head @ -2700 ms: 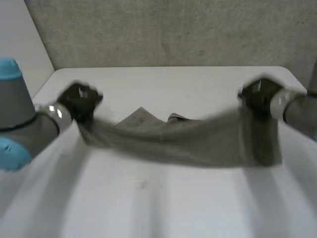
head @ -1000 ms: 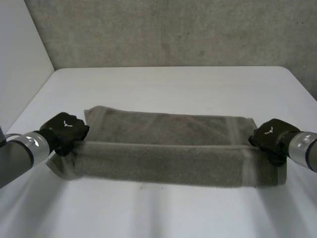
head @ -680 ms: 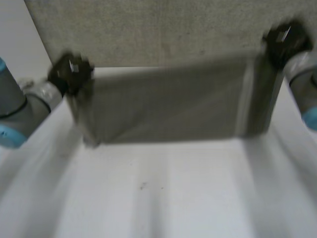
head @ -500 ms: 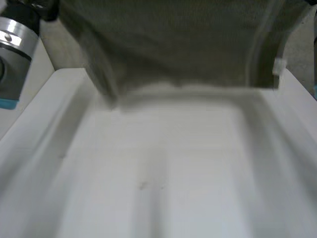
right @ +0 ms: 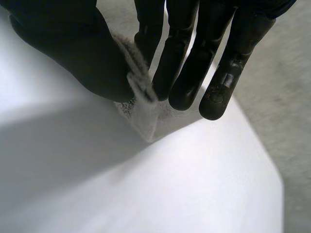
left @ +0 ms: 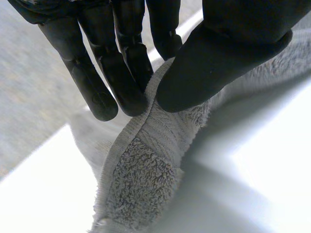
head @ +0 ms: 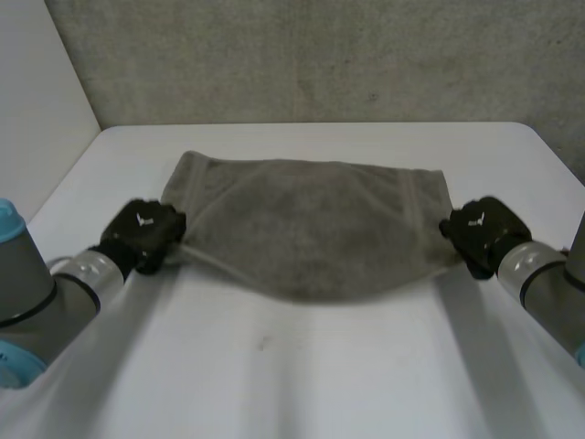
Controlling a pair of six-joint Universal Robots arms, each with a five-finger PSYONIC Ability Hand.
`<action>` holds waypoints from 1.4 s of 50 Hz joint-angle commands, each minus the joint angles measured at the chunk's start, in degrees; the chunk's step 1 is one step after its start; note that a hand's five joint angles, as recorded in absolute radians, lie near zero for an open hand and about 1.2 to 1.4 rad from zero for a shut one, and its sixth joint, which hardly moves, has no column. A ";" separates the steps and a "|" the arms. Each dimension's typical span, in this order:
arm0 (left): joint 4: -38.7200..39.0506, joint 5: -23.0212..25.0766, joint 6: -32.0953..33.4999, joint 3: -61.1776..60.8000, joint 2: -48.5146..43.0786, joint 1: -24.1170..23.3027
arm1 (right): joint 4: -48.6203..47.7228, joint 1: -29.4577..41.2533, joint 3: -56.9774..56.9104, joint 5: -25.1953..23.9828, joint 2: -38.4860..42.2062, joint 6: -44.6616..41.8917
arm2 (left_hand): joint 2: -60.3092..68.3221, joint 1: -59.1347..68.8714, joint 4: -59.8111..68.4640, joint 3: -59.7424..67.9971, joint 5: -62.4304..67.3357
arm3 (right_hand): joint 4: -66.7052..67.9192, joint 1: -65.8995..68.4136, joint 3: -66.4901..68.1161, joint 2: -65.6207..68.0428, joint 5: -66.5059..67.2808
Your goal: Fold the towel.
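Note:
A grey-brown towel (head: 306,219) is spread across the white table (head: 302,366), its near edge sagging in a curve between my two hands. My left hand (head: 142,235) pinches the towel's near left corner (left: 146,160) between thumb and fingers (left: 119,73). At the other end, my right hand (head: 480,233) holds the near right corner (right: 141,109) the same way, thumb against fingers (right: 184,63). Both corners are lifted slightly off the table. The far edge lies flat near the table's back.
A grey wall (head: 320,55) stands behind the table's far edge. Bare white table surface lies in front of the towel and to both sides.
The towel was flung high up toward the wall half a second ago; now both hands have come back down near the table and the towel lies spread out, no longer folded lengthwise.

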 commanded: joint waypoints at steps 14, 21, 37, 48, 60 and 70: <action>-8.32 -0.16 1.33 -1.29 0.02 1.60 | 2.79 -4.39 2.21 -0.06 -3.61 1.63 | -22.55 -21.20 -22.50 -22.48 -22.35 | 11.58 24.89 12.02 12.38 13.17; -8.15 -0.42 1.85 -1.55 0.19 3.54 | 2.70 -5.71 1.86 0.02 -3.16 1.55 | -24.75 -23.40 -24.71 -24.69 -24.56 | 11.58 24.89 12.02 12.38 13.17; -8.33 0.02 4.40 -2.26 -0.16 6.09 | 2.61 -5.80 2.12 0.02 -2.64 1.46 | -10.45 -9.10 -10.41 -10.39 -10.26 | 11.58 24.89 12.02 12.38 13.17; -8.06 0.02 4.32 -2.70 -1.12 5.21 | 2.70 -5.54 2.56 0.11 -2.73 1.28 | -11.62 -10.27 -11.58 -11.56 -11.43 | 11.58 24.89 12.02 12.38 13.17; -8.33 0.02 4.40 -2.61 -3.85 4.77 | 2.61 -5.54 2.74 0.29 -2.55 0.84 | -18.36 -17.01 -18.31 -18.29 -18.16 | 11.58 24.89 12.02 12.38 13.17; -7.27 -0.16 4.58 -0.94 -5.17 4.86 | 2.61 -5.71 2.47 0.38 -2.81 0.93 | 10.22 11.57 10.26 10.28 10.41 | 11.58 24.89 12.02 12.38 13.17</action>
